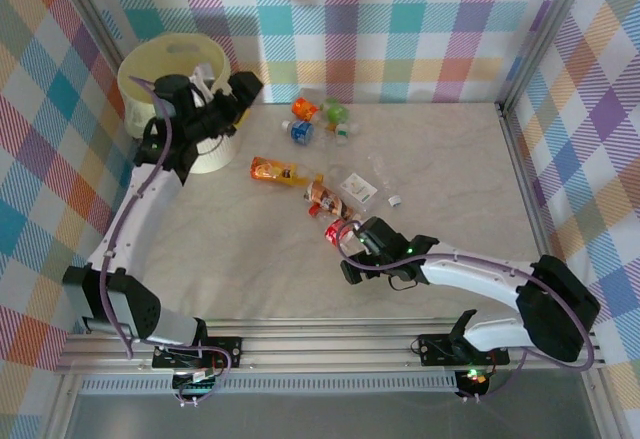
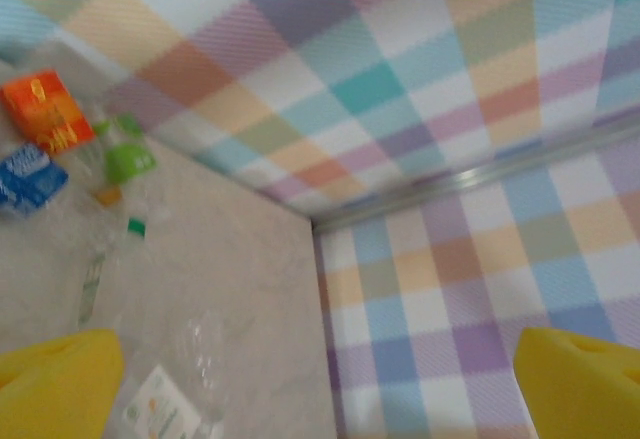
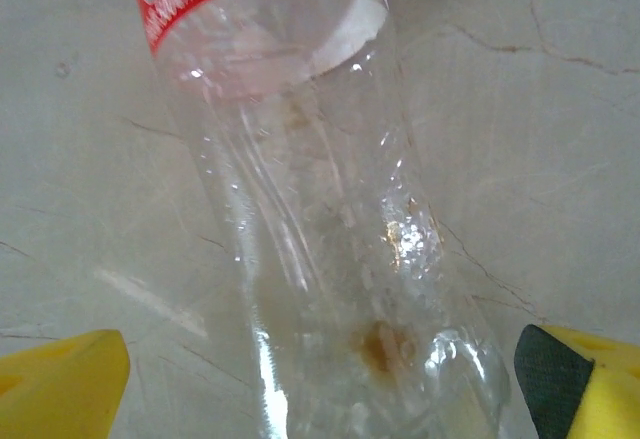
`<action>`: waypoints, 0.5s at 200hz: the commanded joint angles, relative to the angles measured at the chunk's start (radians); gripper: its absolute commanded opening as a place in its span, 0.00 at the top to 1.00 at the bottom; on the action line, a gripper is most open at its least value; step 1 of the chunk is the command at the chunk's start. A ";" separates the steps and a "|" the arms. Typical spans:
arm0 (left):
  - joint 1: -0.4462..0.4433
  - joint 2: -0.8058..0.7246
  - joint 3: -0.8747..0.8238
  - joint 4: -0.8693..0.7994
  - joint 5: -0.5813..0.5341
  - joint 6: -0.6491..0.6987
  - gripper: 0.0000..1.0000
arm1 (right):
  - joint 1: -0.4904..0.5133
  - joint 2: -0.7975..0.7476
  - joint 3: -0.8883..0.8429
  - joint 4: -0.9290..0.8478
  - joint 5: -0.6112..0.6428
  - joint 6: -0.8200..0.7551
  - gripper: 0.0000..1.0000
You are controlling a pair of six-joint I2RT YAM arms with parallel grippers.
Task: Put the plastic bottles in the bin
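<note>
1. The bin [image 1: 160, 54] stands at the far left corner of the table [image 1: 450, 159], close to the checked walls
2. The left arm reaches across the bin, and the left gripper [image 1: 240, 87] juts out past the bin's right rim
3. In the left wrist view its yellow fingers [image 2: 60, 384] sit in the two lower corners, spread wide, with nothing held between them
4. The right gripper [image 1: 366, 259] lies low near the middle of the table, right at a red-labelled bottle [image 1: 338, 229]
5. The right wrist view shows this clear, dented bottle lying lengthways on the table between the yellow fingers [image 3: 60, 389], which stand wide on either side and are not closed on it
6. Just beyond it lie a brown-labelled bottle [image 1: 322, 194], a flat clear bottle with a white label [image 1: 357, 189] and, further left, an orange-labelled bottle [image 1: 275, 169]
7. A clear bottle with a white cap [image 1: 395, 200] rests to the right of them
8. Near the back wall sits a cluster: a small orange bottle [image 1: 303, 109], a blue-labelled bottle [image 1: 300, 133] and a green bottle [image 1: 335, 114]
9. All these bottles are on the table, outside the bin
</note>
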 commanded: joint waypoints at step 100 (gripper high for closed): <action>-0.257 -0.096 -0.339 0.101 -0.118 0.070 0.00 | -0.002 0.158 -0.013 0.075 -0.024 -0.033 0.14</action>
